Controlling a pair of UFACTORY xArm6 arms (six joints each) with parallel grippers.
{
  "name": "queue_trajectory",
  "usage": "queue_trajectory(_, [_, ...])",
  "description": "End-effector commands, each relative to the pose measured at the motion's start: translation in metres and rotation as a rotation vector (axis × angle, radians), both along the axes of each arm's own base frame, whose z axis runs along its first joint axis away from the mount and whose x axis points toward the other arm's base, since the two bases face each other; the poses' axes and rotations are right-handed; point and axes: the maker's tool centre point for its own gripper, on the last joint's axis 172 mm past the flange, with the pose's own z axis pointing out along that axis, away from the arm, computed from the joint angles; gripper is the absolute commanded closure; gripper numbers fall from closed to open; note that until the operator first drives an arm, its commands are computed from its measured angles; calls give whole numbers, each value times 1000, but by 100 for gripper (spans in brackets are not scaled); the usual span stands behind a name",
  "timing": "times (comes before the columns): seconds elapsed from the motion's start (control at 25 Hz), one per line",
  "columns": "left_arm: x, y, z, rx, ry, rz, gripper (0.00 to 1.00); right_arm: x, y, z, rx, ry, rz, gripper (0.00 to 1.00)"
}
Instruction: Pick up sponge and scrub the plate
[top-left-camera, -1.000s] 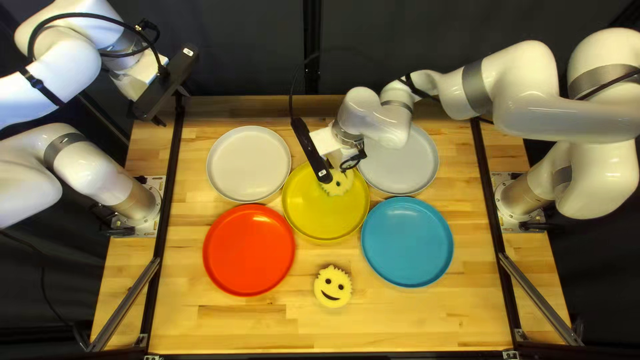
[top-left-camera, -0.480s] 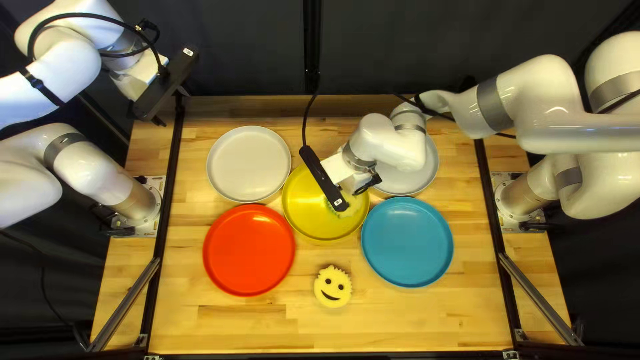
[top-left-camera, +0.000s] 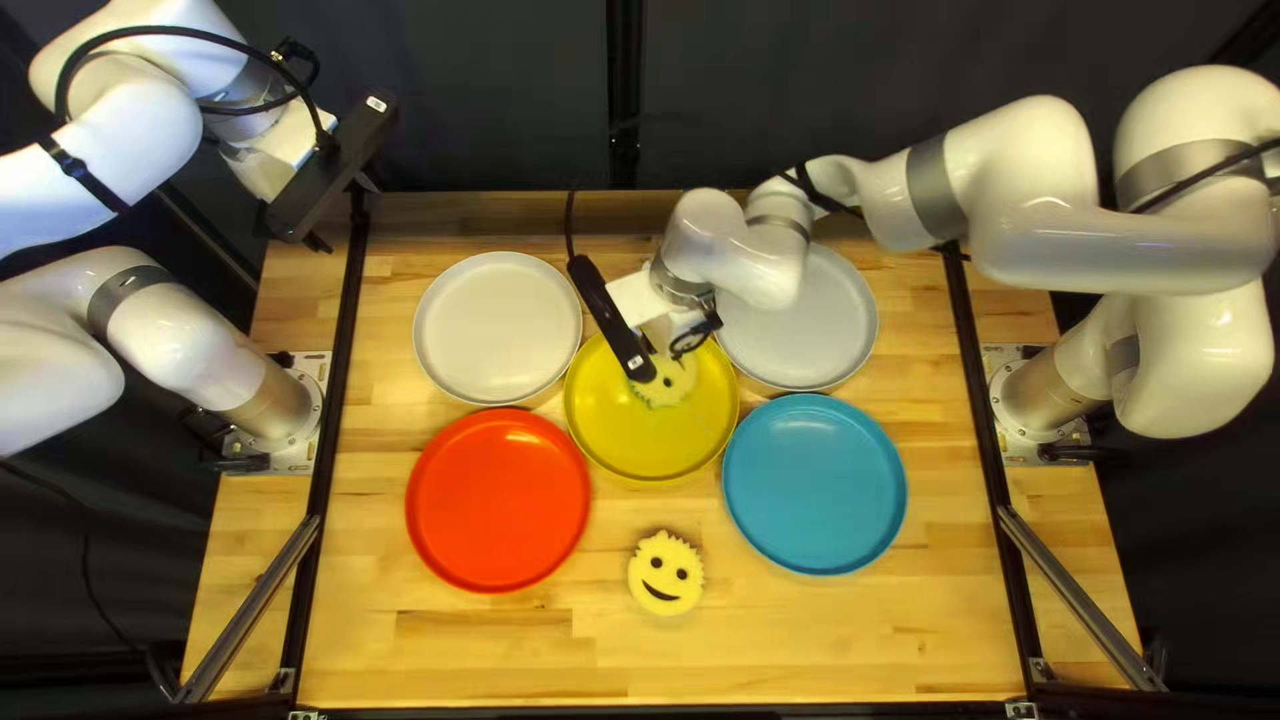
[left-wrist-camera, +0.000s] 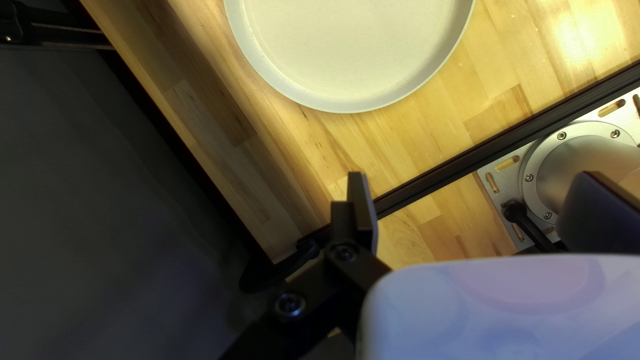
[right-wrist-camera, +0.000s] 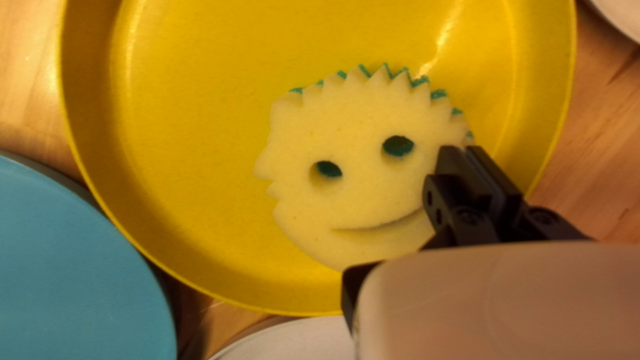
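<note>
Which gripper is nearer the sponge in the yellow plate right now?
Right. The right gripper is at the edge of that sponge, over the yellow plate; the left gripper hangs well away, near the far left corner of the table.

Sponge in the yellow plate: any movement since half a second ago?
Yes. Against the yellow plate in the top left view, the sponge has shifted up and a little left.
</note>
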Motion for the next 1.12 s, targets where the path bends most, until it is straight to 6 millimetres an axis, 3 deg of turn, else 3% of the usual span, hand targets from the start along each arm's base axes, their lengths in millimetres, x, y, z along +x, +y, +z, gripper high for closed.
queue_trajectory(0.04, [0, 0, 0, 0, 0, 0, 0, 4, 13, 0, 31, 14, -42, 100])
queue_trajectory(0.24, [0, 0, 0, 0, 0, 0, 0, 17, 37, -4, 54, 30, -75, 100])
queue_trajectory(0.52, [0, 0, 0, 0, 0, 0, 0, 35, 52, -17, 77, 74, -114, 100])
queue_trajectory(0.84, [0, 0, 0, 0, 0, 0, 0, 36, 21, -15, 81, 123, -218, 100])
queue_trajectory(1.12, [0, 0, 0, 0, 0, 0, 0, 27, 6, -9, 85, 134, -263, 100])
